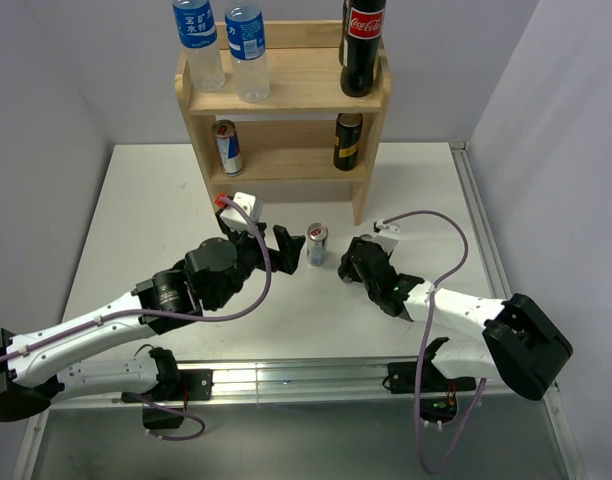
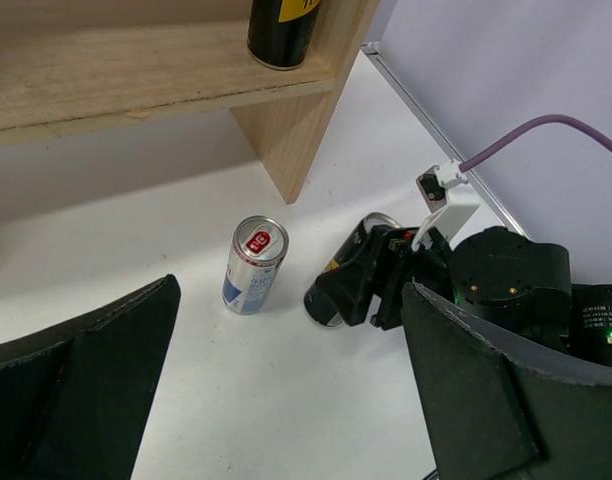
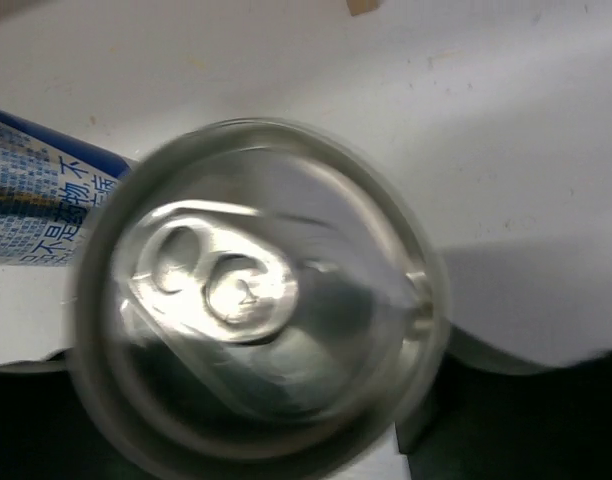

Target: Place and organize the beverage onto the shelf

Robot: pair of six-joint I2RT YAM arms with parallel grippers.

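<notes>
Your right claw (image 1: 350, 262) sits low on the tabletop (image 1: 156, 220) with its fingers drawn in on either side of a dark can (image 2: 336, 268). From the left wrist view it looks like a firm grip. The right wrist view is filled by that can's top, tab flat and mouth unbroken as far as the blur allows. Your left claw (image 1: 276, 250) is spread wide with nothing in it, facing a silver-and-blue can (image 1: 317, 245) that stands upright between the two claws, just beside the right one. I read this as the pick-up of the dark can, with the lift not yet begun. The shelf (image 1: 296, 100) stands at the far side of the tabletop, apart from both cans. Its top board carries two water bottles (image 1: 199, 45) at the left and a cola bottle (image 1: 364, 45) at the right, with something dark behind it that I cannot make out. The lower board holds a blue-striped can (image 1: 226, 147) at the left and a black-and-gold can (image 1: 348, 140) at the right. Next you will likely need to raise the dark can straight up, clear of its silver neighbour. Then carry it upright under the top board, probably to a spot beside its black-and-gold match, without brushing the side panel.
</notes>
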